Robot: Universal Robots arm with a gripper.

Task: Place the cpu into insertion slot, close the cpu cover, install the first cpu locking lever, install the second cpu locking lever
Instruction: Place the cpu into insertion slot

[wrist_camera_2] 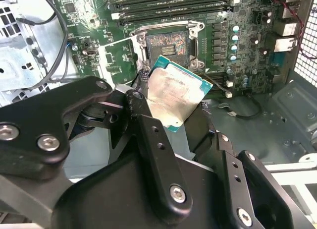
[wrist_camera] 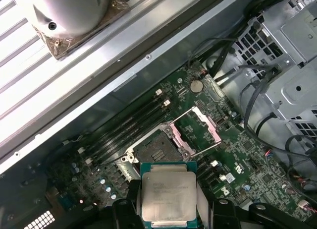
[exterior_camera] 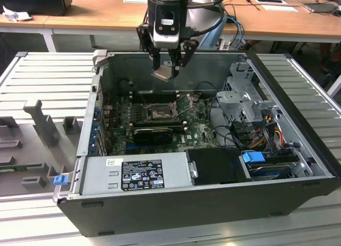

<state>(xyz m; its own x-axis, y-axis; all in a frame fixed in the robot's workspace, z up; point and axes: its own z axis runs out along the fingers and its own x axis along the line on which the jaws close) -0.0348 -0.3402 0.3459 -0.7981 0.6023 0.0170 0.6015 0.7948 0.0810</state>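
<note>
Gripper (exterior_camera: 166, 69) is clamped on the cpu (exterior_camera: 164, 73), with its fingers (wrist_camera_2: 148, 135) pinching 2 opposite edges. The chip's metal face is toward both wrist cameras, and it sits tilted in the second wrist view. It hangs in the air inside the open case (exterior_camera: 186, 214), above the board (wrist_camera: 257, 159), touching nothing but the fingers. Socket (wrist_camera: 156, 153) is below the chip and well apart from it, bare, with the dark contact field exposed in both wrist views. Cover (wrist_camera: 197, 126) stands swung up beside the socket, and 1 thin lever (wrist_camera: 208, 148) looks released next to it. My read on status: chip is picked and over the board, roughly lined up with the socket but not down. Seating it, closing the cover and both levers are all left, so 0 of 4 steps are finished. Hard to make out: I can't separate the 2nd lever from the socket rim. The chip's underside and any corner mark are hidden. The fingertips run off the frame edge in the first wrist view. In the exterior view the gripper body blocks part of the case's back wall.
</note>
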